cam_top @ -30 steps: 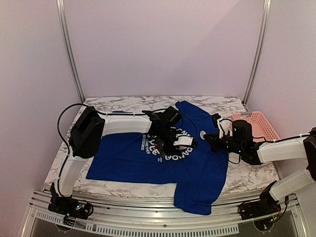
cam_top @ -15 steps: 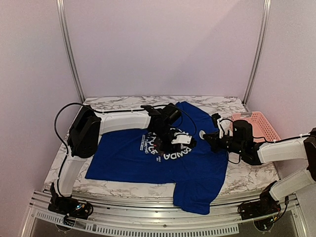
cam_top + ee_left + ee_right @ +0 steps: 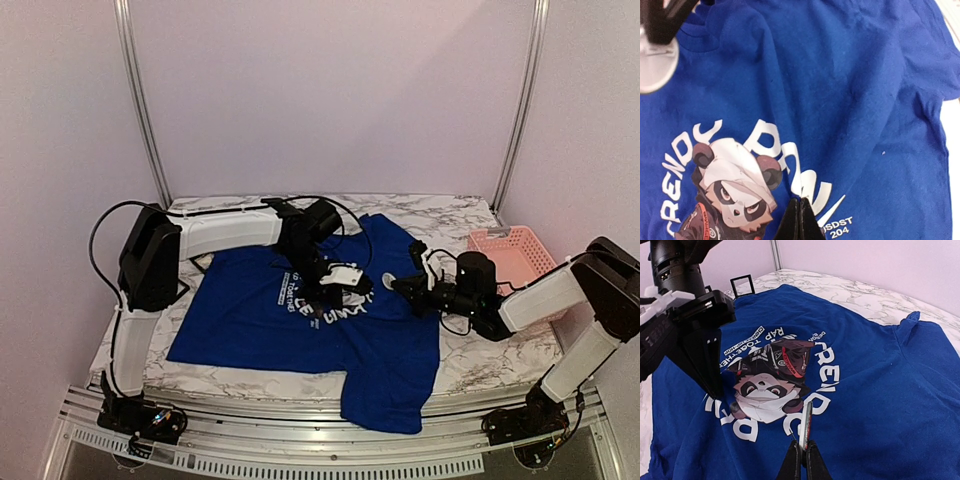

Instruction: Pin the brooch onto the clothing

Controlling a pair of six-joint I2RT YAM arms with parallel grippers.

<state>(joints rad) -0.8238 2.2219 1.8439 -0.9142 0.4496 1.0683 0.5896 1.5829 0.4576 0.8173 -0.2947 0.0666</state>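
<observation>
Right wrist view: right hand (image 3: 801, 446) grips the tiny, probably stiff brooch (image 3: 806, 420) by its rim; left hand (image 3: 800, 205) pinches the soft shirt (image 3: 865, 100).

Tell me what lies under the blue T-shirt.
The marble table shows around the T-shirt on its far, left and right sides, and one corner of the shirt hangs past the table's near edge. Anything lying beneath the fabric is covered and cannot be seen.

Soft, even pinkish light, faint shadows. Left wrist view shows the shirt (image 3: 850, 100) sharp; the brooch (image 3: 655, 60) top-left is blurred (out of focus).
</observation>
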